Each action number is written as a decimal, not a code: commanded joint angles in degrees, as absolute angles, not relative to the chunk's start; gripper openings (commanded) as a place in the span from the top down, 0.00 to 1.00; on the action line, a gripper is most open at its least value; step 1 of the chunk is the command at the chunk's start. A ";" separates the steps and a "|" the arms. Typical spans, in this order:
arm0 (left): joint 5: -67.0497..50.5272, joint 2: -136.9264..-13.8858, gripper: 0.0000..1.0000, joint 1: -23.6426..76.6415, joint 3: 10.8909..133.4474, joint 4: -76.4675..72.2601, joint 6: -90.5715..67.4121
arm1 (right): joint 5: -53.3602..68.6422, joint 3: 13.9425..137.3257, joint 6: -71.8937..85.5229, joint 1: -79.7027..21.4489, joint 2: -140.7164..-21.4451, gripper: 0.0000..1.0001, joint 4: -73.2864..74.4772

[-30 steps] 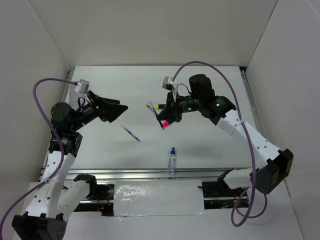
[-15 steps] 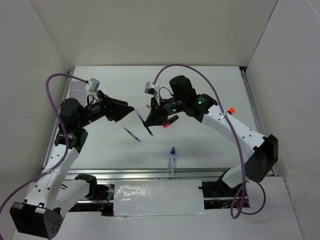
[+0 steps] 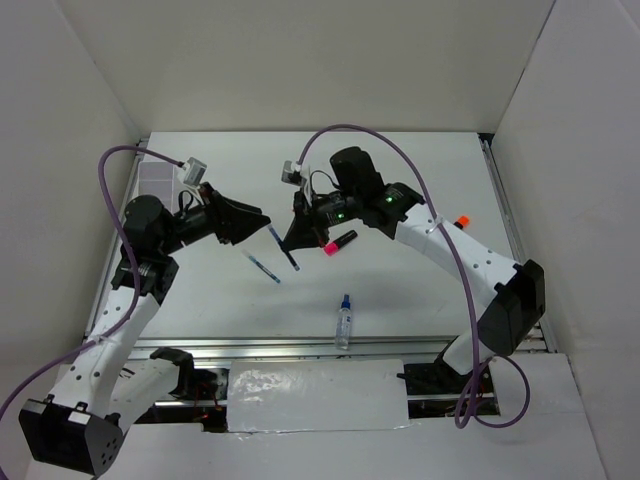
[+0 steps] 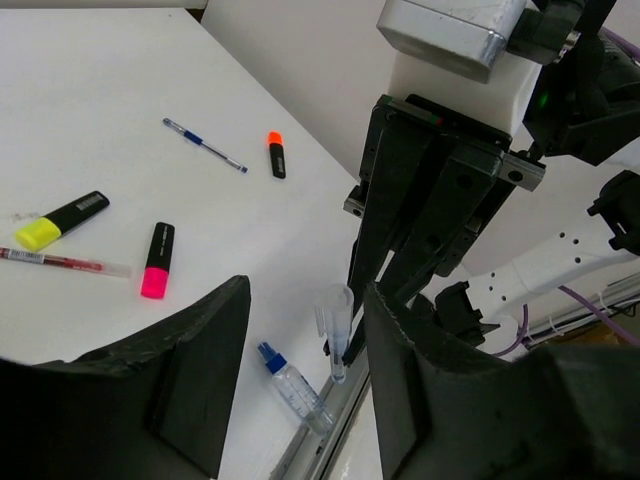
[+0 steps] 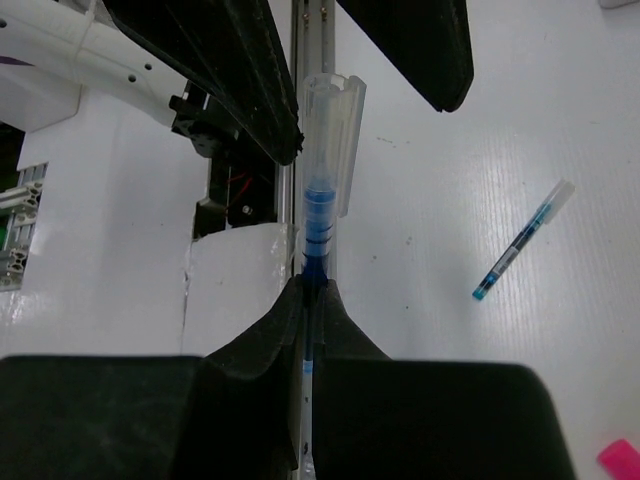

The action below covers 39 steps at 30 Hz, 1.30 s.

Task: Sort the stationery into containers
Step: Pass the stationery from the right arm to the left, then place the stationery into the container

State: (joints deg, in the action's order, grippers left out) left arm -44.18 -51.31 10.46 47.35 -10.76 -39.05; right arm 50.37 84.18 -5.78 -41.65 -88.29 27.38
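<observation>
1. Two arms meet above the tabletop (image 3: 420, 290). The step in hand looks like a mid-air transfer of one blue pen (image 5: 318, 190) from right to left.
2. Right fingers (image 5: 290, 315): pinched shut on the pen's lower barrel. The pen is lifted clear of the tabletop, with its clear cap end towards the left arm.
3. Left fingers (image 4: 200, 370): partly open, one on each side of the cap end, gripping nothing. Contact cannot be told.
4. Unsorted on the tabletop:
   - second blue pen (image 3: 262, 266)
   - bottle (image 3: 345, 318)
   - pink highlighter (image 3: 340, 241)
   - orange highlighter (image 3: 461, 219)
   - yellow highlighter (image 4: 60, 220)
   - red pen (image 4: 60, 263)
5. Container: not clearly made out in any view.
6. Next move, as judged: the left fingers must close squarely on the cap end before the right fingers release. The slim pen could swivel or drop if pinched off-centre.
</observation>
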 commanded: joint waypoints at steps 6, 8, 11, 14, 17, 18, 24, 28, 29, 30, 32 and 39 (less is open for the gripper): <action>-45.53 -51.77 0.60 11.07 47.02 -12.48 -37.09 | 51.24 87.45 -5.27 -43.24 -89.21 1.00 24.87; -44.92 -51.68 0.73 11.07 47.11 -12.04 -37.00 | 51.15 87.89 -5.01 -43.33 -89.47 1.00 24.79; -44.21 -51.33 0.98 11.07 47.11 -11.43 -37.00 | 50.45 88.42 -4.57 -43.42 -89.74 0.96 24.61; -41.59 -50.19 1.00 11.07 47.63 -8.45 -34.47 | 47.64 89.82 -3.08 -42.37 -89.56 0.52 25.22; -33.88 -47.99 1.00 10.64 48.60 -0.19 -27.63 | 47.99 89.65 -0.09 -37.38 -88.33 0.21 24.61; -31.40 -47.12 1.00 10.20 49.56 5.31 -25.16 | 48.34 89.30 1.39 -35.79 -87.46 0.20 24.44; -11.80 -47.45 1.00 0.56 51.68 7.39 -10.74 | 47.20 85.96 -3.24 -25.32 -83.68 0.19 28.73; -3.97 -52.28 1.00 -7.37 51.68 -7.15 -3.17 | 45.53 80.18 -4.57 -21.54 -80.43 0.19 28.05; -3.35 -54.04 1.00 -8.86 52.81 -9.29 -2.56 | 45.35 78.94 -4.40 -21.01 -79.03 0.19 27.43; -4.04 -58.32 1.00 -11.84 53.78 -11.14 -2.29 | 45.18 78.06 -4.31 -20.40 -78.40 0.19 26.73; -6.23 -64.65 1.00 -16.06 56.84 -16.07 -2.81 | 43.86 75.07 -3.61 -19.95 -76.83 0.19 24.88; -10.81 -79.53 1.00 -20.13 67.14 -25.22 -4.92 | 43.51 69.36 -2.90 -18.55 -74.97 0.20 23.64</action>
